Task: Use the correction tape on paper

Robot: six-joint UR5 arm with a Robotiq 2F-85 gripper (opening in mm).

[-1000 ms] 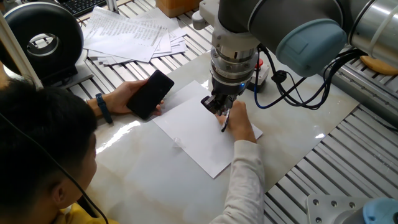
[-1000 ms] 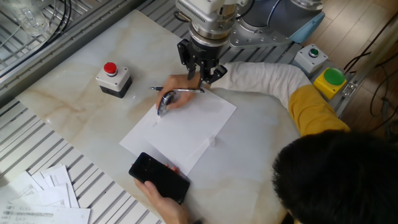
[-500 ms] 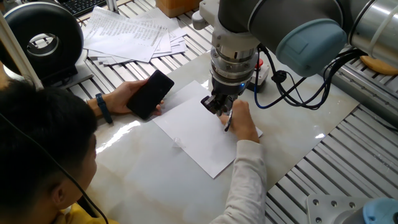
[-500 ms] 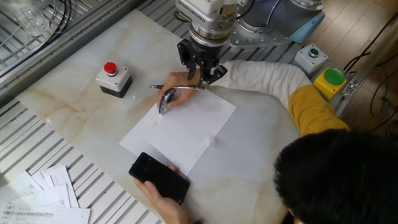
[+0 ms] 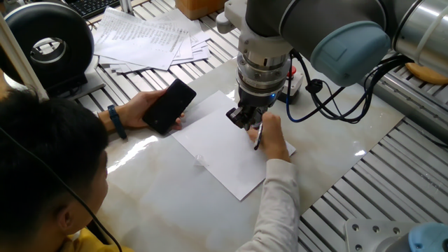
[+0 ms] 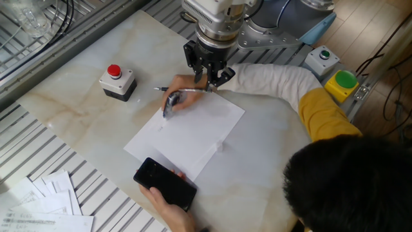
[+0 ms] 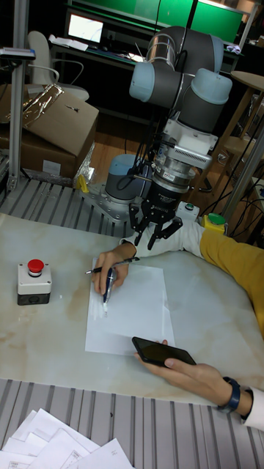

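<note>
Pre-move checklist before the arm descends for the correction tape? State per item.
1. Gripper open and empty: ok.
2. Area under the gripper free: not ok, a person's hand rests on the paper just below it.
3. Correction tape free to grasp: not ok, that hand holds it.
4. Paper flat on the table: ok.
5. Phone off the sheet: ok, it is held in the person's other hand at the edge.
</note>
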